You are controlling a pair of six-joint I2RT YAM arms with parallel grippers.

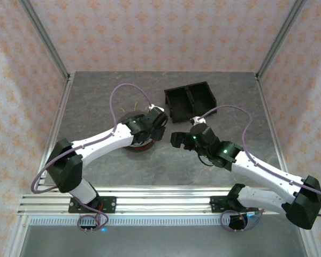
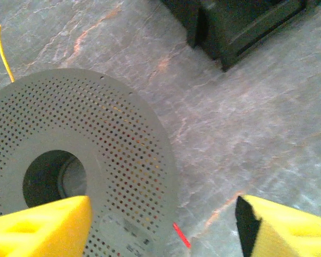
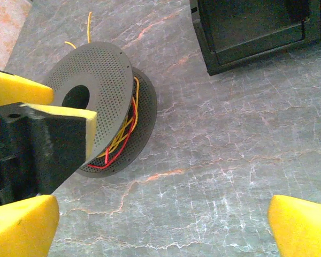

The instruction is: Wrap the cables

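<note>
Left gripper: fingers spread wide, nothing held, positioned over the spool.
Right gripper: fingers spread wide, nothing held.
Cables: wound between the spool's discs, beneath the left gripper, ahead-left of the right gripper.
Box: ahead of both grippers.

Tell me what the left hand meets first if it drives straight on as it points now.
Likely the spool, its flange under one finger of the left hand; the other finger heads for bare table. Depth is unclear.
</note>
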